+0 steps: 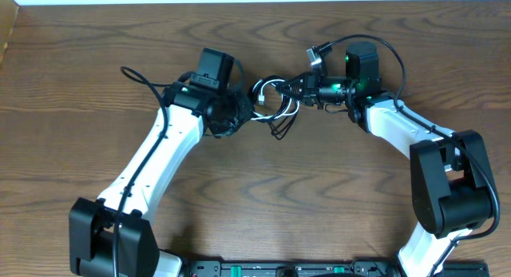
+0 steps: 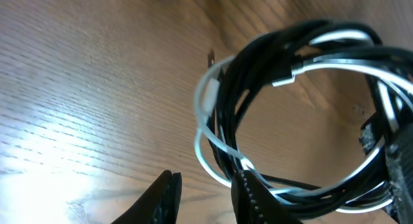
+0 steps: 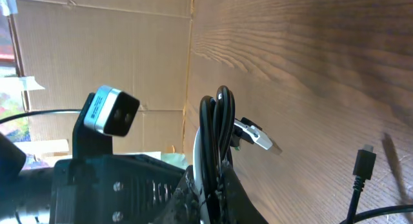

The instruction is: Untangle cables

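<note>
Above the table (image 1: pixel 80 85), the left gripper (image 1: pixel 247 109) sits just left of the cables (image 1: pixel 274 101), and the right gripper (image 1: pixel 300 90) is at their right.

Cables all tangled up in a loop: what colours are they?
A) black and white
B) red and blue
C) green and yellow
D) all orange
A: the left wrist view shows a black cable and a white cable looped together in one bundle over the wooden table.
</note>
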### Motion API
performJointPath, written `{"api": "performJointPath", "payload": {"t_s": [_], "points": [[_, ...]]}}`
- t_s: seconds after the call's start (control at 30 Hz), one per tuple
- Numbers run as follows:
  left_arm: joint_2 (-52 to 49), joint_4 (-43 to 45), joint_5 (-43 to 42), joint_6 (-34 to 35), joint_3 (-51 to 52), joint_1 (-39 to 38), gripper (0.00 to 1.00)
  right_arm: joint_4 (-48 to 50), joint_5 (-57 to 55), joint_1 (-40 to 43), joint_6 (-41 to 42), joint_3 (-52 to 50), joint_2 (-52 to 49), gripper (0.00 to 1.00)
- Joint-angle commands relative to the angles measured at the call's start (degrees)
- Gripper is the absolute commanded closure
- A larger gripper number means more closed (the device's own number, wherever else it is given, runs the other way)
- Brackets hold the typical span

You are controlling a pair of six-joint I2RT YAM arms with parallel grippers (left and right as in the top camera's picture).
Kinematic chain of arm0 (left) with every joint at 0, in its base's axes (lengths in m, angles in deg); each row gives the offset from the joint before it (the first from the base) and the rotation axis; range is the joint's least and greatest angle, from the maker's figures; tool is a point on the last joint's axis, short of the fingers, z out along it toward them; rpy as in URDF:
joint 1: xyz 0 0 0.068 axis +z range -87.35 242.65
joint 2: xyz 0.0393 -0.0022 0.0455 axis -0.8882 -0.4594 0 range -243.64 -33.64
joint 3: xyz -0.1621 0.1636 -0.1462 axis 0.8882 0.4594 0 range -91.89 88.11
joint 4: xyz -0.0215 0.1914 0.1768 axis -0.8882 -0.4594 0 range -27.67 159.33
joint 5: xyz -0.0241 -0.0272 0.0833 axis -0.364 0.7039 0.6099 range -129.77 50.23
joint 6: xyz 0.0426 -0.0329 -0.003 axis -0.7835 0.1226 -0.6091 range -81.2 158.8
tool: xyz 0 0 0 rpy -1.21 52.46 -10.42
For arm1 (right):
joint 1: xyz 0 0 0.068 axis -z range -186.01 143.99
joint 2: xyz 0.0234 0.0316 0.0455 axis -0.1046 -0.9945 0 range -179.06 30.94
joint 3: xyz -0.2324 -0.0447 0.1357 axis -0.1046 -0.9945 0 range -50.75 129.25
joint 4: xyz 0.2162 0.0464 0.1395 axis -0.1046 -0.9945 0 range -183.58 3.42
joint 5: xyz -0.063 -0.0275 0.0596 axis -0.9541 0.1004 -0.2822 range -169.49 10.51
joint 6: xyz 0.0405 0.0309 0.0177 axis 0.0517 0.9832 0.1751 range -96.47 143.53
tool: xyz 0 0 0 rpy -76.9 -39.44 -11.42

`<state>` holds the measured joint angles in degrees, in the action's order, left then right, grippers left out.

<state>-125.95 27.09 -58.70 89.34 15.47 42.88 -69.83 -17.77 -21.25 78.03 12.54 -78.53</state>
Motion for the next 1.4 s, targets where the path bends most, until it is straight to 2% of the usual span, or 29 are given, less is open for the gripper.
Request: {"api": "performJointPath", "payload": {"t_s": [0.0,0.13,0.33,0.57,0.7,0.83,1.07,1.37], "points": [[-0.3,-0.4,2.7,2.3,0.2,-1.6,0.69,0.2,0.8,-0.4,0.3,0.4,0.5,0.99],[-0.9,-0.4,5.6,4.5,0.2,-3.1,0.7,0.2,0.8,-0.4,0.3,0.4,0.5,0.99],[-2.0,-1.3,5.7,4.9,0.2,-3.5,0.74,0.2,0.8,-0.4,0.3,0.4,0.5,0.99],[-2.0,-3.8,5.7,4.9,0.3,-3.5,0.75,0.2,0.8,-0.4,0.3,0.4,0.5,0.99],[-1.9,-3.1,5.1,5.4,0.2,-3.3,0.81,0.2,0.8,-0.4,0.3,0.4,0.5,0.99],[-1.1,-1.0,1.4,5.7,0.1,-2.1,0.81,0.2,0.8,-0.4,0.3,0.4,0.5,0.99],[-0.1,-0.6,1.4,8.6,0.0,-0.4,0.8,0.2,0.8,-0.4,0.3,0.4,0.5,0.99],[-0.1,2.8,1.7,8.7,0.0,-0.5,0.79,0.2,0.8,-0.4,0.3,0.4,0.5,0.99]]}}
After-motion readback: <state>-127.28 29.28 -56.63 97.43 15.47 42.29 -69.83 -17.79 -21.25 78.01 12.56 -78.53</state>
